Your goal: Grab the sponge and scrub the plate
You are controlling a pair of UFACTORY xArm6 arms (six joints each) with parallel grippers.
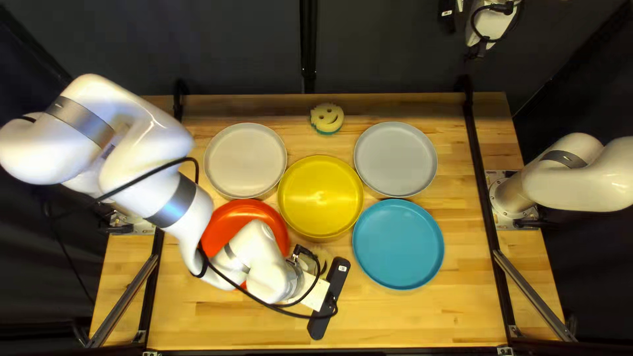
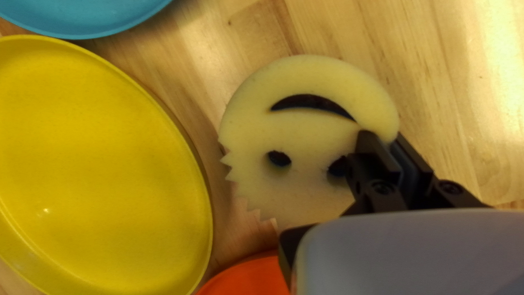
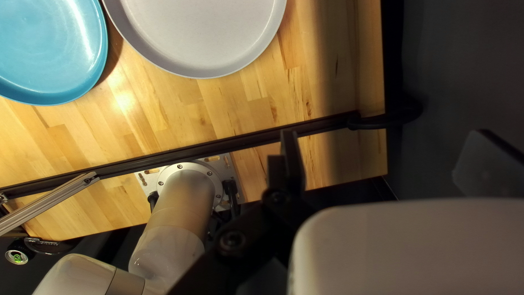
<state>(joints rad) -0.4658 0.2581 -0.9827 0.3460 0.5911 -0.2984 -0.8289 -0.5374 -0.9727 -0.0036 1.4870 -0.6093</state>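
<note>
Closest to the wrist camera, the left gripper (image 2: 383, 137) is seen with its jaws drawn nearly together, apparently pinching a yellow smiley-face sponge (image 2: 300, 134) close to its edge. The sponge is carried, to judge by its size in that view, a little above the wood table (image 2: 458, 82), just beside the yellow plate (image 2: 93, 164) and near the red plate (image 2: 254, 278). Jaws of the right gripper (image 3: 387, 133) are spread wide, with nothing between them.

Little weight is to be expected of the sponge. Soft and springy, it could be bent or twisted by so off-center a grip once it is pressed to a slick, hard plate; a steadier hold would be gained across its middle, with the underside left free for scrubbing.

From overhead, the sponge is partly hidden by the left arm (image 1: 254, 264), but a second smiley-face sponge (image 1: 320, 120) is shown toward the table's far edge, between the white plate (image 1: 245, 160) and the gray plate (image 1: 395, 161). Only in the left wrist view is the grip itself revealed.
</note>
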